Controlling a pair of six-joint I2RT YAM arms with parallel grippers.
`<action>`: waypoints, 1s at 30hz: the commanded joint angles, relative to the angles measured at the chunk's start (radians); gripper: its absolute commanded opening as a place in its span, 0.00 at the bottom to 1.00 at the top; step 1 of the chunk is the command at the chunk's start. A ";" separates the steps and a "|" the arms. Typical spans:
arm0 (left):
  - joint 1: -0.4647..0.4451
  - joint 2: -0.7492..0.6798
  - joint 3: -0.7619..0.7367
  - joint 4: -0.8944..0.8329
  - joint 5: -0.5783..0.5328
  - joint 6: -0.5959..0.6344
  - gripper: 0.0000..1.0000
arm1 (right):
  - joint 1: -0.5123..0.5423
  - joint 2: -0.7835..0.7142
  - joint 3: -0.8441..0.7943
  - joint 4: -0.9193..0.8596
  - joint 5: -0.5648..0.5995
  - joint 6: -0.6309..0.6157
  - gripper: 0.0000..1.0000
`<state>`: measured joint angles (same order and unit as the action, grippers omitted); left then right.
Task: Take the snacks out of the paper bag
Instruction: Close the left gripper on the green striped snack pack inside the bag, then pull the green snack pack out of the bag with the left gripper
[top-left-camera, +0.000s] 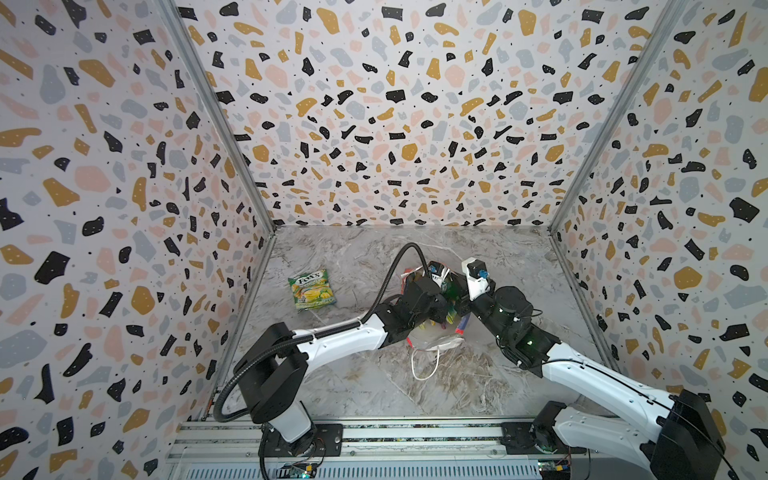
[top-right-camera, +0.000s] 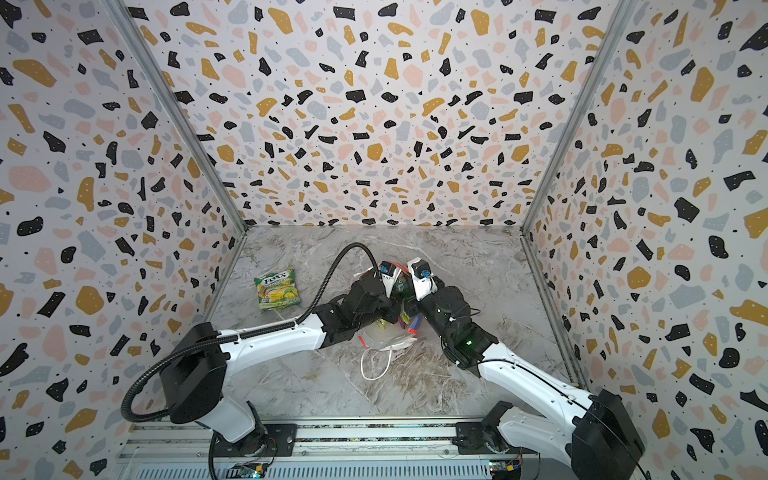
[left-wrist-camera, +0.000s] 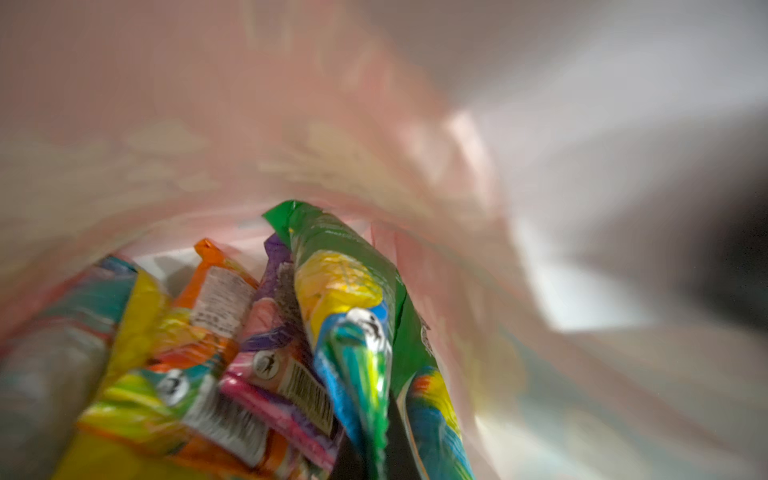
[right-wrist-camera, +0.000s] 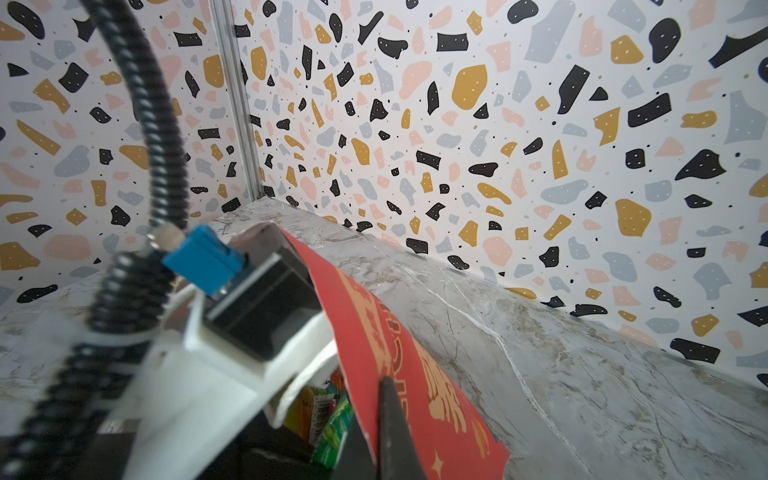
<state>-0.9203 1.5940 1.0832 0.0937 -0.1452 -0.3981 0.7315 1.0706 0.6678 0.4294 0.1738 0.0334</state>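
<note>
Snacks (left-wrist-camera: 249, 353) sit mostly inside the paper bag (right-wrist-camera: 395, 332), packed on edge against its pale lining. One green-yellow packet (top-left-camera: 312, 289) lies flat on the marble table (top-left-camera: 519, 266), well apart from the bag on the left arm's side.

Deep in the bag, the left gripper (left-wrist-camera: 368, 457) has its jaws closed narrow on the crimped edge of a second green packet (left-wrist-camera: 345, 291). The right gripper (right-wrist-camera: 376, 419) is clamped on the bag's red wall near the rim, one finger outside it.

The pinch on that glossy edge looks thin, so the packet could slip free on the lift. It touches the purple packet (left-wrist-camera: 276, 270), with the orange packet (left-wrist-camera: 220, 286) just beside, and either could be dragged along. If the wall slides from the right gripper's hold, the bag could rise too, or the paper could tear.

"FOX'S" reads clearly on the packet outside the bag. The bag's wall bears yellow Chinese characters, too skewed to read. Barcodes and fine print on the packets inside are blurred.
</note>
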 joint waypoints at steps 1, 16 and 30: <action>0.006 -0.062 -0.021 0.000 0.023 0.040 0.00 | -0.016 -0.013 0.013 0.046 0.012 0.028 0.00; 0.006 -0.338 -0.122 -0.141 0.055 0.186 0.00 | -0.073 -0.010 0.016 0.029 0.003 0.072 0.00; 0.037 -0.571 -0.132 -0.281 -0.076 0.258 0.00 | -0.078 -0.009 0.014 0.032 -0.006 0.075 0.00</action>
<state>-0.9020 1.0622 0.9230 -0.1871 -0.1501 -0.1711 0.6643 1.0706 0.6682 0.4458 0.1490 0.0971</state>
